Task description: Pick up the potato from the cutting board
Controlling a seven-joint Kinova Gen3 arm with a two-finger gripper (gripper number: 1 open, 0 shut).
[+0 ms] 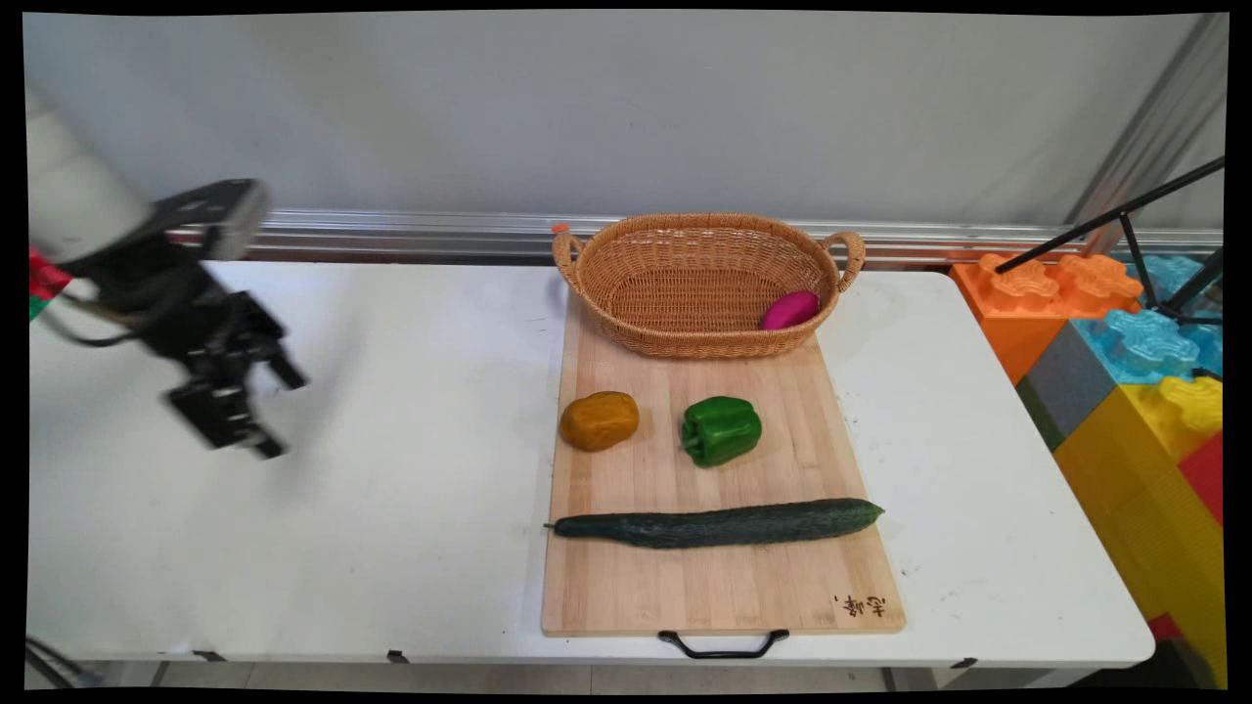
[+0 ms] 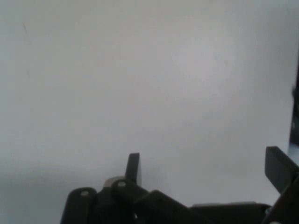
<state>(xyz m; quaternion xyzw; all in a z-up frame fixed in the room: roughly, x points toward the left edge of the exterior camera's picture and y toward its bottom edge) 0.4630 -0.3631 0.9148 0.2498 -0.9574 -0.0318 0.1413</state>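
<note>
Currently the gripper (image 1: 274, 411) hangs released, fingers spread and holding nothing, over bare table (image 1: 391, 469) at the frame's left (well apart from everything). Centre-right, a cutting board (image 1: 724, 587) carries potato (image 1: 599, 420), green pepper (image 1: 721, 429) and cucumber (image 1: 719, 523); the basket (image 1: 685, 284) at its upper end cradles a magenta eggplant (image 1: 789, 310), keeping it from rolling.

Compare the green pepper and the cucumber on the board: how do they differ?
The green pepper is short, blocky and bright glossy green; the cucumber is long, slim and dark green. The pepper sits mid-board, right of the yellow-brown potato; the cucumber lies crosswise nearer the board's handle end. Both rest on the wooden cutting board, outside the basket.
</note>
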